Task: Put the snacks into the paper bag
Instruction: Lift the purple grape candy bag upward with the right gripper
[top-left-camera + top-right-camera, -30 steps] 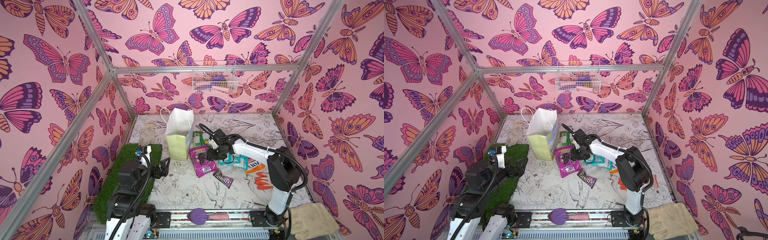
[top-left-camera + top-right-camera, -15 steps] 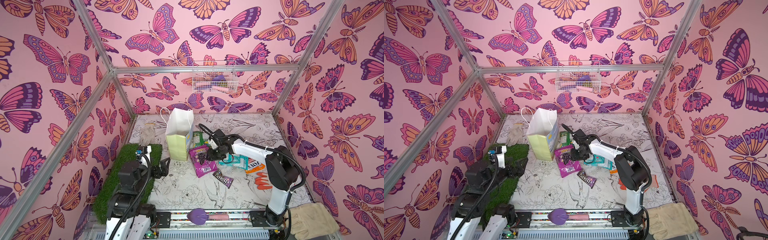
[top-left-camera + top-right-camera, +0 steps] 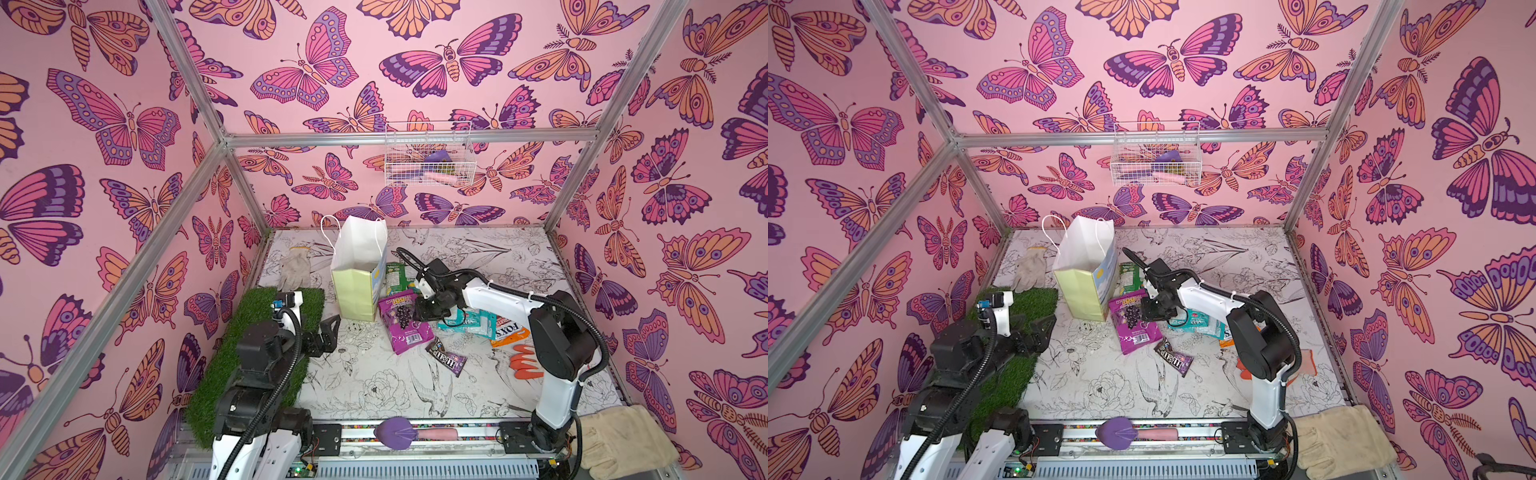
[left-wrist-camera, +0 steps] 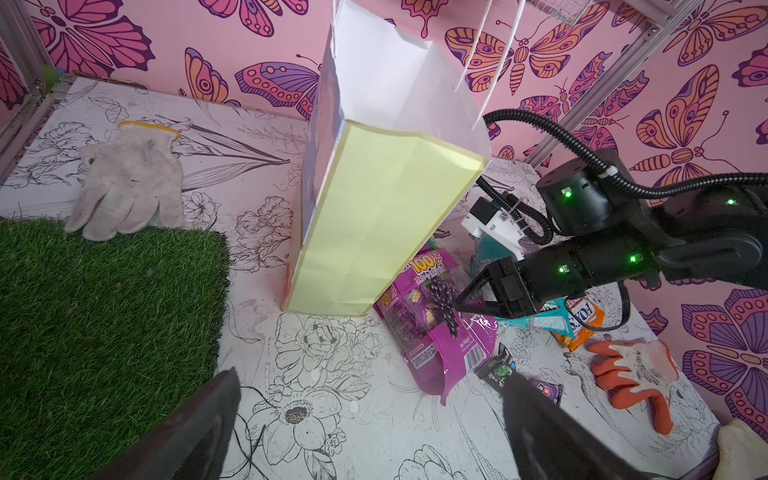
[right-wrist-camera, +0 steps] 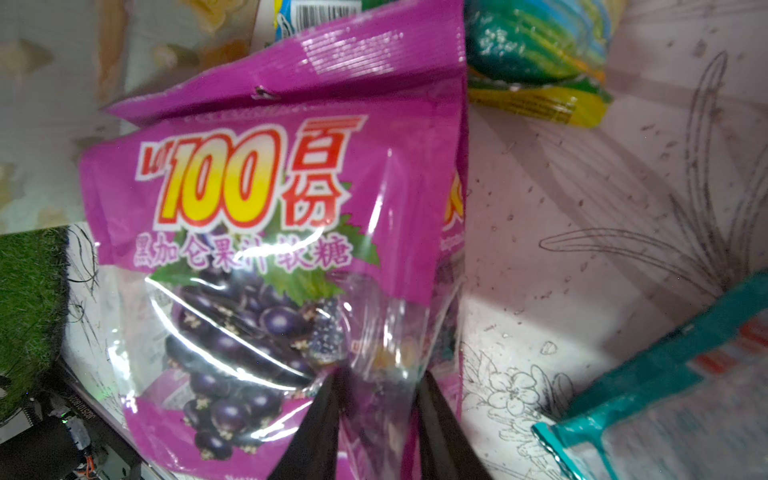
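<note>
Pink butterfly walls enclose a white table (image 3: 374, 395) printed with line-drawn flowers and birds. At its middle the right gripper (image 3: 420, 313) is down on the purple pouch (image 3: 401, 322), jaws narrowed onto its right edge. The pouch lies flat just right of the paper bag (image 3: 355, 291), its far end against the bag's foot. The bag stands upright with its mouth open upward.

Beyond the pouch, a green packet (image 3: 395, 276) lies beside the bag's right face. Teal packets (image 3: 469, 322) lie under the right arm, with the orange bag (image 3: 509, 332) to their right. The small brown packet (image 3: 446, 359) is nearer, and an orange glove (image 3: 525, 361) is near right. The left gripper (image 3: 328, 336) hovers wide open and empty over the table beside the grass mat (image 3: 249, 340), near left of the bag. A pale glove (image 3: 295, 268) lies at the mat's far end.

The right wrist view shows the grip most closely. A fold of the pouch's (image 5: 257, 232) clear film is caught between the two dark fingers (image 5: 320, 424). From the left wrist view the bag's (image 4: 374, 216) yellow side hides the green packet.
</note>
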Controlling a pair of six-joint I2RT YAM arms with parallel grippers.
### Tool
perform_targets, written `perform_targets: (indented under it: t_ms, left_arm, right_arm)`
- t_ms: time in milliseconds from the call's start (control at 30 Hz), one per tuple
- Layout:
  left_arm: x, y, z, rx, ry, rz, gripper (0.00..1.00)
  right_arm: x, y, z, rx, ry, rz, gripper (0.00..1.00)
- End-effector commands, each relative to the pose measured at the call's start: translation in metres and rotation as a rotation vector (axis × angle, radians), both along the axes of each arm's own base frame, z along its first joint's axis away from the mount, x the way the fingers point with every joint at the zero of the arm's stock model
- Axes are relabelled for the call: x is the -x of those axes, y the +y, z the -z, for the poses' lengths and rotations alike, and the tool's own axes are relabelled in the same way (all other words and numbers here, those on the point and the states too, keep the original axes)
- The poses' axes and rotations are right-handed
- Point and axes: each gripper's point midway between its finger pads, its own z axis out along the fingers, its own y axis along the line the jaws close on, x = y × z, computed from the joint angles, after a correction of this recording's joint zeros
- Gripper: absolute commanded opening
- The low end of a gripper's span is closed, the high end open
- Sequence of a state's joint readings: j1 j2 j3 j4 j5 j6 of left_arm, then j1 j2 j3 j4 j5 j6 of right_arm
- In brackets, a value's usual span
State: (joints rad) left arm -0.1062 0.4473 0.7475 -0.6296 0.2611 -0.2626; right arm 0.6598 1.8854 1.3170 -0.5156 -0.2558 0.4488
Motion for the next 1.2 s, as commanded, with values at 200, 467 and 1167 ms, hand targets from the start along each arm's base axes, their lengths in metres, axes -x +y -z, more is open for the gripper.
perform_targets:
  t_ms: [200,467,1167]
  left_arm:
    - [0.0,0.001,0.01,-0.015,0.028,-0.004,1.0]
    - [0.001,0.001,0.01,-0.015,0.027,-0.004,1.0]
    - [0.001,0.001,0.01,-0.016,0.026,-0.002,1.0]
  right_arm:
    - [0.003,-0.01,0.013,0.043,0.027,0.016,0.13]
    - [0.004,-0.011,0.004,0.033,0.009,0.011,0.05]
    - [0.007,-0.01,-0.041,-0.043,-0.071,0.008,0.0]
